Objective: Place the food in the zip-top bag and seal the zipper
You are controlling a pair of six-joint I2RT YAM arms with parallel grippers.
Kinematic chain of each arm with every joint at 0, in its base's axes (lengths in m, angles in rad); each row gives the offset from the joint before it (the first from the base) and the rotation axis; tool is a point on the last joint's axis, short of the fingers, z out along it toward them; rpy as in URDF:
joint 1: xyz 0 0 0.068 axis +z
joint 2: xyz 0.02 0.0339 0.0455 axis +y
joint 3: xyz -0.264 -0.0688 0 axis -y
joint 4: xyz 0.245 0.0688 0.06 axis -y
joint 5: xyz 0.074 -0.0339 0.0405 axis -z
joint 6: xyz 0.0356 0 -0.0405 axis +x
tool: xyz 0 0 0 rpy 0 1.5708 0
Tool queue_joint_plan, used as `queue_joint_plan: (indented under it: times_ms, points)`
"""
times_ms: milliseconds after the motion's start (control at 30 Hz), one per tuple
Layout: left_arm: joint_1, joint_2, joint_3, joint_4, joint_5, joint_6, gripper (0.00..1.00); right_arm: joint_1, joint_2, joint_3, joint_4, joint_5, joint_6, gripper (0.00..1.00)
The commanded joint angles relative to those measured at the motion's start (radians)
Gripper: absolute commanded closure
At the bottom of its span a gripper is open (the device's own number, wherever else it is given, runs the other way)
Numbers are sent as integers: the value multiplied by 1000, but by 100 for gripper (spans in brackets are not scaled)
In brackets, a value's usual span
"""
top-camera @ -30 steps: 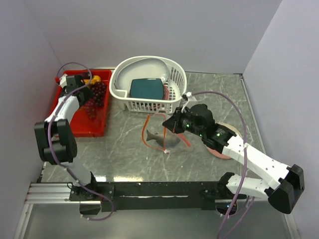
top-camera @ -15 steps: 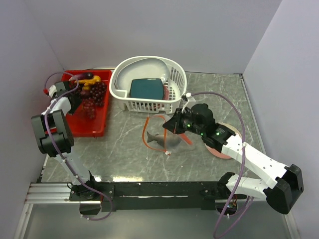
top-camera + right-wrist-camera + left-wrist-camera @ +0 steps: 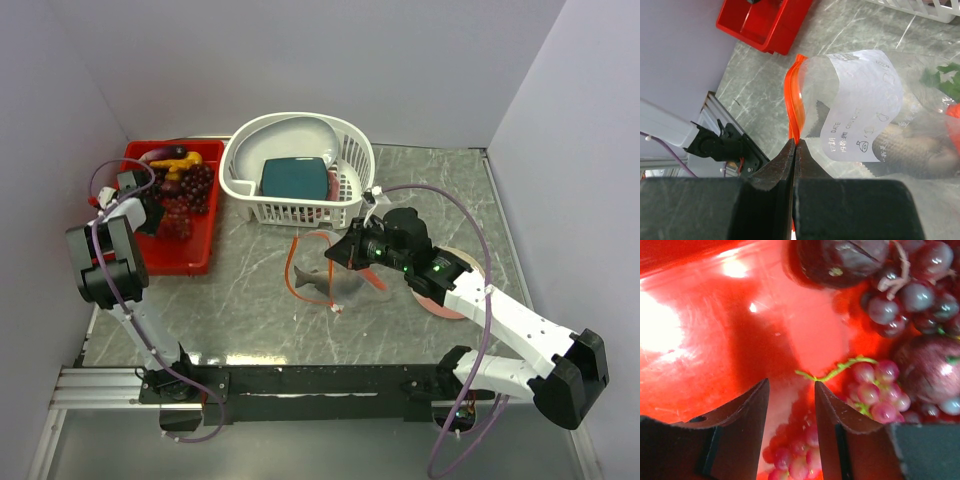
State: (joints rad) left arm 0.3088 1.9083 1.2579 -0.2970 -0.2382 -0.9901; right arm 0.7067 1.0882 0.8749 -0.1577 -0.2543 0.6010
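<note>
The clear zip-top bag [image 3: 865,117] lies on the table with its mouth toward the red tray. My right gripper [image 3: 794,142] is shut on its red-orange zipper [image 3: 793,95]. It also shows in the top view [image 3: 346,255]. A grey fish [image 3: 912,145] and a carrot [image 3: 946,82] lie inside the bag. My left gripper [image 3: 790,385] is open, low over the red tray [image 3: 705,315], with a small grape bunch [image 3: 795,452] between its fingers. More grapes [image 3: 875,395] and dark purple pieces [image 3: 845,260] lie to its right. In the top view it [image 3: 148,214] is beside the grapes [image 3: 190,185].
A white slotted basket [image 3: 290,212] with a teal dish [image 3: 295,178] stands behind the bag. A pink-and-cream plate [image 3: 462,260] lies under my right arm. A yellow fruit [image 3: 178,160] and an eggplant [image 3: 160,153] lie at the tray's far end.
My left gripper has moved from the tray's far end toward its left side and nearer, now low over a small grape bunch. My right gripper has stayed on the zipper.
</note>
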Motion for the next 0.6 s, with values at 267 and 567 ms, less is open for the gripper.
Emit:
queue_joint_plan:
  times_ms: [267,567]
  points:
    - [-2,77,80,42,-49,-45,55,-10,3,-11,63,-23,-6,100]
    - [-4,98,98,62,-21,-32,81,-12,6,-16,73,-26,-3,100]
